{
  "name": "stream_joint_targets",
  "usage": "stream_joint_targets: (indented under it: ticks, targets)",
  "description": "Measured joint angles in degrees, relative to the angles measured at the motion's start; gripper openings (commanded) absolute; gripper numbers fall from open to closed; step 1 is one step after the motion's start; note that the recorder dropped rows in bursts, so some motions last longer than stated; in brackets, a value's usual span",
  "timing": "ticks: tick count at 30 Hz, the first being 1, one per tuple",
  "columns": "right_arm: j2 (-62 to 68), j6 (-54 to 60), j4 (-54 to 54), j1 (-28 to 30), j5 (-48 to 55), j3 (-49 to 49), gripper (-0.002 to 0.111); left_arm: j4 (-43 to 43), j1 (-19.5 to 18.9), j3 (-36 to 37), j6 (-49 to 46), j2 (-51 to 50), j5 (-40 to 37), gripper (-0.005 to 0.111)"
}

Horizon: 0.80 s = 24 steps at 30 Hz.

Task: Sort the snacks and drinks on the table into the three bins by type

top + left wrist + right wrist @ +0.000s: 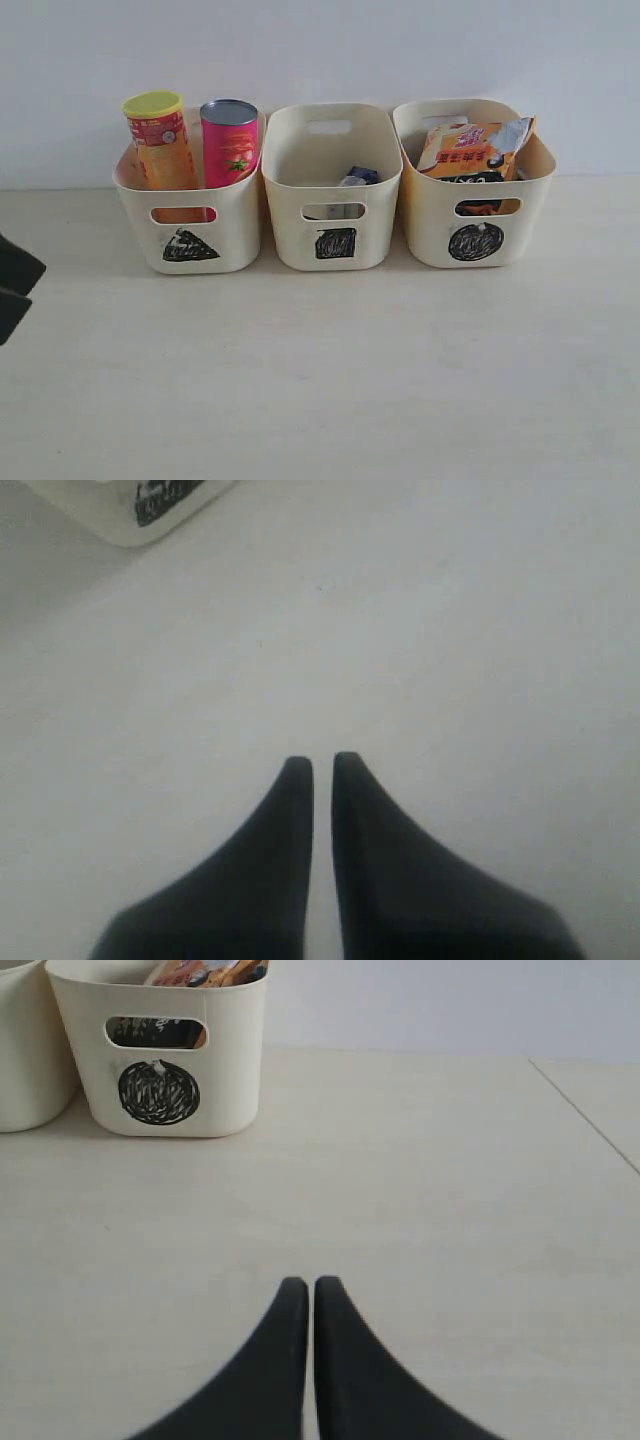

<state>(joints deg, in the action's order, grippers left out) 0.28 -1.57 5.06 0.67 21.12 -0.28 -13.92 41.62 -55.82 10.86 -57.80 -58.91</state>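
Note:
Three cream bins stand in a row at the back of the table. The triangle bin [140, 215] holds a yellow-orange chip tube [160, 140] with a yellow lid and a pink chip tube [229, 145], both upright. Low in the square bin [290, 230] lies a drink carton [358, 177], only partly seen. An orange noodle bag [470, 150] fills the circle bin [425, 225], whose front also shows as the circle bin [230, 1070] in the right wrist view. My left gripper [322, 765] is shut and empty over bare table, its black body [15, 285] at the left edge. My right gripper [309, 1285] is shut and empty.
The pale wooden table [320, 380] stretches in front of the bins, with a white wall behind. A corner of one bin [150, 515] shows in the left wrist view. A seam in the table top [585, 1110] runs off to one side of the right gripper.

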Motion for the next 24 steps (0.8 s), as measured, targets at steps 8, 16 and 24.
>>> stream_joint_targets:
  ticks: [8, 16, 24]
  targets:
    - [0.0, 0.0, 0.0, 0.0, 0.0, 0.0, 0.000, -0.1, 0.0, 10.0, 1.9, 9.3, 11.7, 0.004]
    - [0.0, 0.0, 0.0, 0.0, 0.0, 0.0, 0.000, 0.4, 0.0, 17.5, 4.0, 12.9, 14.7, 0.004]
    - [0.0, 0.0, 0.0, 0.0, 0.0, 0.0, 0.000, -0.8, 0.0, 21.9, 6.6, 13.1, 24.5, 0.004]
